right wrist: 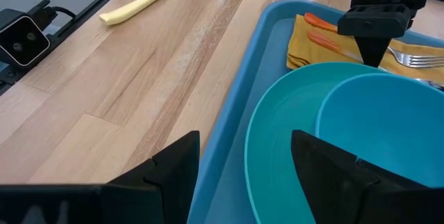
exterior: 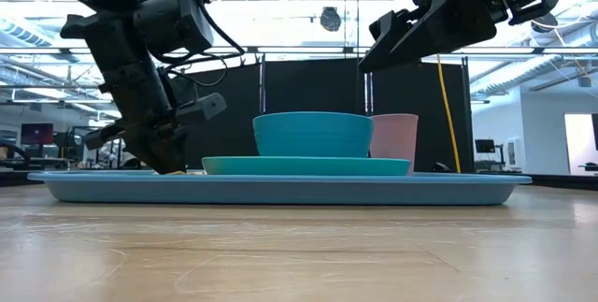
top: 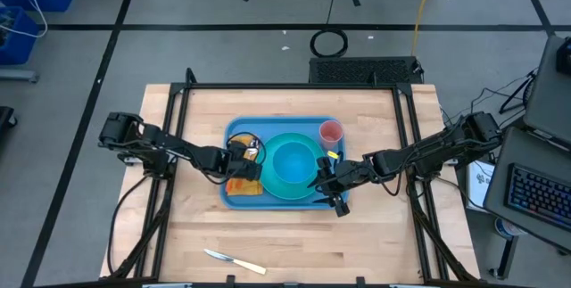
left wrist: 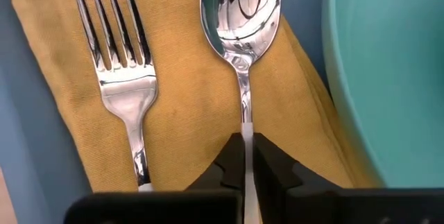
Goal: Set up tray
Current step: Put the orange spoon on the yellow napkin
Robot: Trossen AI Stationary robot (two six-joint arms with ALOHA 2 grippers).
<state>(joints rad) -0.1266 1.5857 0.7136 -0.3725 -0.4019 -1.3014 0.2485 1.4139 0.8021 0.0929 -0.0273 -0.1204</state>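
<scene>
- Pale wooden table (top: 294,234) under both arms, with blue tray (top: 234,136) at its middle.
- On tray: turquoise plate (top: 308,187) carrying turquoise bowl (top: 294,160), pink cup (top: 331,132) at far corner.
- Left gripper (left wrist: 248,156) down over mustard napkin (left wrist: 180,99), jaws pinched tight on spoon (left wrist: 241,23) handle; fork (left wrist: 125,78) lying just beside, outside the jaws.
- Right gripper (right wrist: 244,158) above tray's near rim, jaws spread wide, holding nothing; plate edge ahead between them.
- Yellow-handled knife (top: 234,261) well apart, on bare wood.
</scene>
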